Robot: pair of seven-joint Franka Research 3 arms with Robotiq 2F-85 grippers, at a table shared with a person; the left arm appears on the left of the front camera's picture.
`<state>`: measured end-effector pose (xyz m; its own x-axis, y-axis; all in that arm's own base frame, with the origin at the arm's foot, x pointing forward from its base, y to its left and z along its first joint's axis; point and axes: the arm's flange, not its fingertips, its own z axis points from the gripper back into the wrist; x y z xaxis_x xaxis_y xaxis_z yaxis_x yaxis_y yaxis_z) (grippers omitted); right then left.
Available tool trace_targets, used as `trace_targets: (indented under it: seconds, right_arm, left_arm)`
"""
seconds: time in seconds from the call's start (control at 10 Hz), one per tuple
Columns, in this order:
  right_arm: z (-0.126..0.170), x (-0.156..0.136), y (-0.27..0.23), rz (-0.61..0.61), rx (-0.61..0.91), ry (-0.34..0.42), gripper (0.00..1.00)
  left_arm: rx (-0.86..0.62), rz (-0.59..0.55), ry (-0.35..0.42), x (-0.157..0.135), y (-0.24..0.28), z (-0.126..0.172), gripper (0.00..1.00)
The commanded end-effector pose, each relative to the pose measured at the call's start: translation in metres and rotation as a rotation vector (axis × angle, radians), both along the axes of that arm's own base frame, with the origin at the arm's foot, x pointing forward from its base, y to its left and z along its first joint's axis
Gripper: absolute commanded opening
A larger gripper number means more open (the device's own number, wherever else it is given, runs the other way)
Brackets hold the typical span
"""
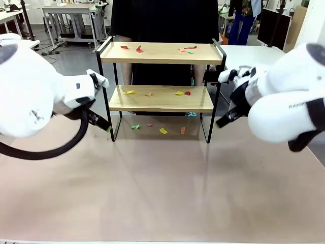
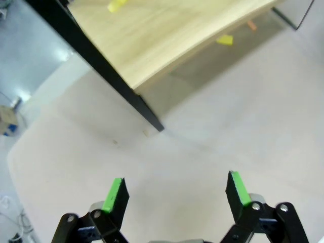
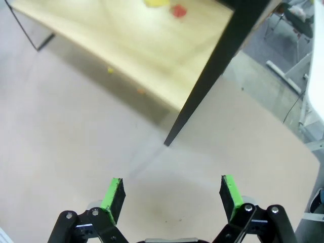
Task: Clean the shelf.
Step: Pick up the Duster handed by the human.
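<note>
Front view puts the shelf (image 1: 162,55) at the far middle of the table (image 1: 162,193), between my two arms, and I judge the cleaning not yet begun. I count five paper scraps (image 1: 139,49) on its top board, four on the lower board and about five on the tabletop beneath. My left gripper (image 2: 176,181) and right gripper (image 3: 171,182) both hang spread wide and empty, near the shelf's outer legs.

Bare table (image 1: 162,188) lies open before me up to the shelf (image 1: 161,53), whose black legs stand just ahead of my left hand (image 2: 177,186) and right hand (image 3: 172,190), both spread wide. Its tiers gape frontward; a person (image 1: 162,20) blocks the far side.
</note>
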<state>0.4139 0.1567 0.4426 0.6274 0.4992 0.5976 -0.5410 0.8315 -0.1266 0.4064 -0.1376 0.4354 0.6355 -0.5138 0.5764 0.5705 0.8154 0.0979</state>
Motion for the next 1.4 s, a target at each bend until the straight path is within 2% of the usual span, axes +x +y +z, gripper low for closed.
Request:
trace_targets:
  seconds: [0.0,0.1,0.2,0.4,0.5,0.7,0.9,1.0,1.1,1.3]
  right_arm:
    - [0.036,0.006,-0.035,0.08,0.074,-0.003,1.0]
    - [0.049,0.011,-0.059,0.12,0.107,-0.042,1.0]
    - [0.059,0.019,-0.085,0.2,0.141,-0.046,1.0]
    - [0.062,0.046,-0.147,0.318,0.23,-0.07,1.0]
    - [0.057,0.053,-0.165,0.324,0.244,-0.095,1.0]
    - [0.032,0.07,-0.21,0.408,0.306,-0.133,1.0]
    - [0.002,0.088,-0.237,0.43,0.377,-0.153,1.0]
    - [-0.009,0.092,-0.239,0.387,0.409,-0.166,1.0]
    - [0.022,0.053,-0.235,0.397,0.331,-0.161,1.0]
    - [0.022,0.053,-0.235,0.397,0.331,-0.161,1.0]
  left_arm:
    - [-0.052,-0.109,0.097,0.013,0.027,0.041,1.0]
    - [-0.118,-0.186,0.135,0.017,0.038,0.06,1.0]
    - [-0.162,-0.229,0.121,0.024,0.057,0.069,1.0]
    - [-0.234,-0.389,0.15,0.044,0.104,0.078,1.0]
    - [-0.241,-0.436,0.127,0.051,0.123,0.075,1.0]
    - [-0.363,-0.491,0.071,0.065,0.174,0.057,1.0]
    - [-0.406,-0.56,0.019,0.068,0.188,0.044,1.0]
    - [-0.422,-0.586,-0.012,0.063,0.181,0.04,1.0]
    - [-0.385,-0.506,0.025,0.055,0.195,0.045,1.0]
    - [-0.385,-0.506,0.025,0.055,0.195,0.045,1.0]
